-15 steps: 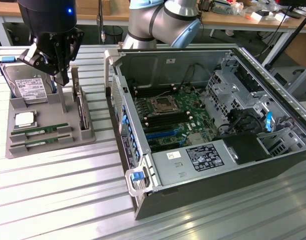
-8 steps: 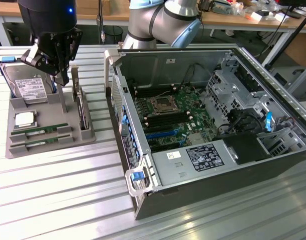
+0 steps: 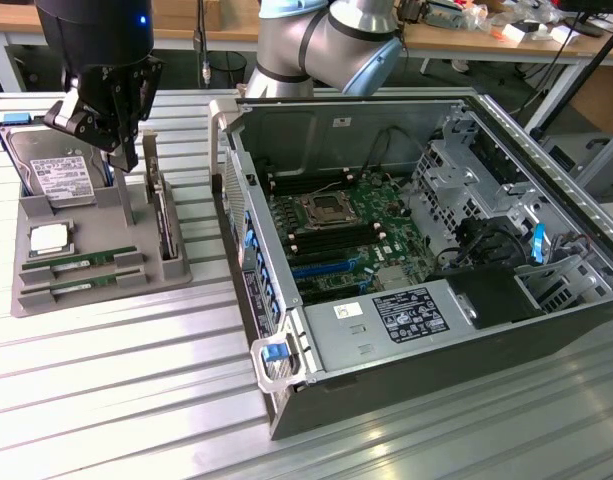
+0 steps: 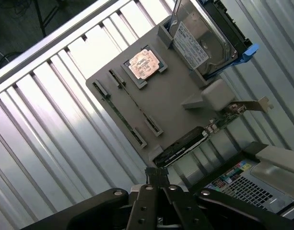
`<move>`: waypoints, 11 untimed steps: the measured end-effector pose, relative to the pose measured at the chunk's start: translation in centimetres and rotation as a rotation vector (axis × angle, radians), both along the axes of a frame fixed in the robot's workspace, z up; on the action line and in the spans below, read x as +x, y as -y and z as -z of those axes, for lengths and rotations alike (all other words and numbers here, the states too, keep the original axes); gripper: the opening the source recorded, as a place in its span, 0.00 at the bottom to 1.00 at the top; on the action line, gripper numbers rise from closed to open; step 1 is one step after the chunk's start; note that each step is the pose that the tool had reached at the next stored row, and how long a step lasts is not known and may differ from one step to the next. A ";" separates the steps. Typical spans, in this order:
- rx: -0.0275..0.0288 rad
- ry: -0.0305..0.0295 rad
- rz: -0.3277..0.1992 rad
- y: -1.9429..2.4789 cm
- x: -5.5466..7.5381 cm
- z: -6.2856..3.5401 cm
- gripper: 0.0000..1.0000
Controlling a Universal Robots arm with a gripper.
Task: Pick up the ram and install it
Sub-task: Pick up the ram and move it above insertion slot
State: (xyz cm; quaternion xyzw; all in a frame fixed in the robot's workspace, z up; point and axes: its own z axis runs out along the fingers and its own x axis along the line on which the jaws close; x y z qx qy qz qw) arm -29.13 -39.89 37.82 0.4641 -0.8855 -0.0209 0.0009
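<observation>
The ram [image 3: 81, 261] looks light, stiff and fragile, and is best taken mid-length by its upper edge. The gripper [image 3: 123, 158] hovers above the tray [image 3: 156, 272], fingers pressed together.

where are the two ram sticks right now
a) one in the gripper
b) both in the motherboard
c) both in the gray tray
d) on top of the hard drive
C: both ram sticks lie side by side in the tray, next to the processor, while the gripper hangs above the tray, shut, with nothing in it.
</observation>
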 end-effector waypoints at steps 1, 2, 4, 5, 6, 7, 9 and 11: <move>0.0000 0.0000 -0.009 0.00 0.0 0.00 0.11; 0.0000 0.0000 -0.019 0.00 0.0 0.00 0.11; -0.0001 0.0000 -0.044 0.00 0.0 0.00 0.11; -0.0001 0.0000 -0.053 0.00 0.0 0.00 0.11; -0.0001 0.0001 -0.056 0.00 0.0 0.00 0.11; -0.0001 0.0000 -0.062 0.00 0.0 0.00 0.11; -0.0001 0.0000 -0.080 0.00 0.0 0.00 0.11; 0.0000 0.0000 -0.098 0.00 0.0 0.01 0.11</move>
